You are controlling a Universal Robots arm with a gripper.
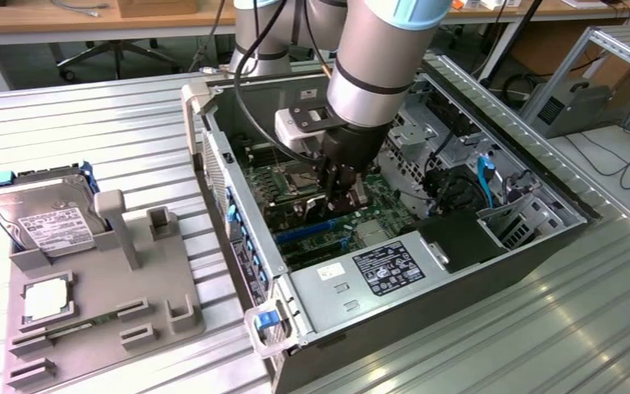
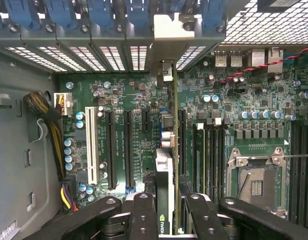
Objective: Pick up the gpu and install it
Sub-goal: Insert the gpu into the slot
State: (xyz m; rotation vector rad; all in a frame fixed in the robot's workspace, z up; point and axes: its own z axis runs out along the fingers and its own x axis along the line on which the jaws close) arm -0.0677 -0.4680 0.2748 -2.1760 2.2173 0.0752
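Observation:
My gripper [image 1: 337,190] reaches down inside the open computer case [image 1: 219,156], low over the green motherboard [image 1: 293,215]. It is shut on the gpu [image 2: 164,172], which the wrist view shows edge-on between the two black fingers [image 2: 143,210]. The card is thin, with a light shroud, and its silver bracket [image 2: 169,37] reaches the slotted rear wall of the case. It stands upright along the line of the long expansion slots [image 2: 128,145], just beside them. Whether its edge sits in a slot I cannot tell.
Left of the case in the exterior view, a grey fixture [image 1: 112,308] holds a silver hard drive [image 1: 42,215] and a small square CPU chip [image 1: 46,300]. Inside the case are the power supply [image 1: 386,267], an open CPU socket [image 2: 256,184], a cable bundle [image 2: 46,117] and blue latches [image 2: 99,12].

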